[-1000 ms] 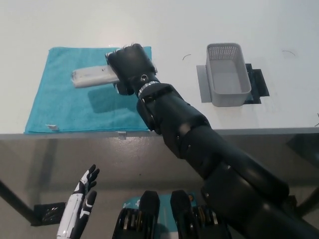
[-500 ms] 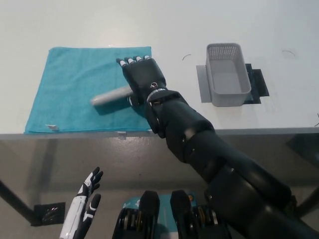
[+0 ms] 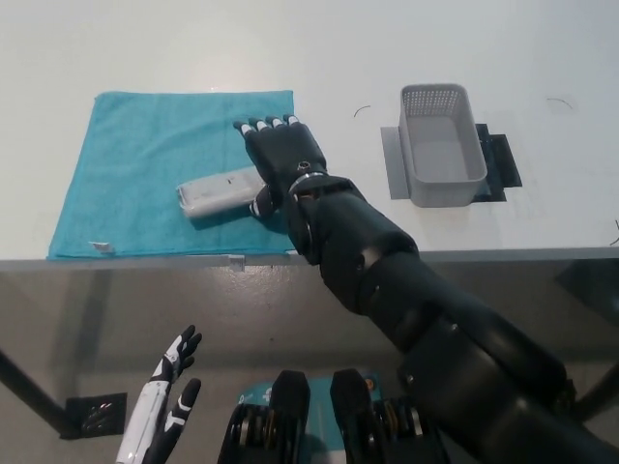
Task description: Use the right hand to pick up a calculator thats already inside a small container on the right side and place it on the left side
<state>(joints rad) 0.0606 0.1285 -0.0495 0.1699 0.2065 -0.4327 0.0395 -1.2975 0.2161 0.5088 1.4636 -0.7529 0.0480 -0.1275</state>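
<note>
**Calculator not yet flat on the cloth, right hand spread beside it**

The black right arm reaches in from the bottom right, crossing the table edge (image 3: 145, 259) on a diagonal toward the upper left. Its right hand (image 3: 280, 155) lies palm-down over the right part of the teal cloth (image 3: 126, 155), fingers (image 3: 263, 125) spread and stretched away from the robot, holding nothing. The calculator (image 3: 218, 192) is tilted, not yet flat on the cloth, just left of the hand, its long side running roughly left to right; whether the thumb at its right end touches it cannot be told. Well to the right, the small grey container (image 3: 443, 145) stands upright on the white table with no calculator in it. The white left hand (image 3: 160, 406) hangs low at the bottom left, below the table, fingers apart and gripping nothing.
</note>
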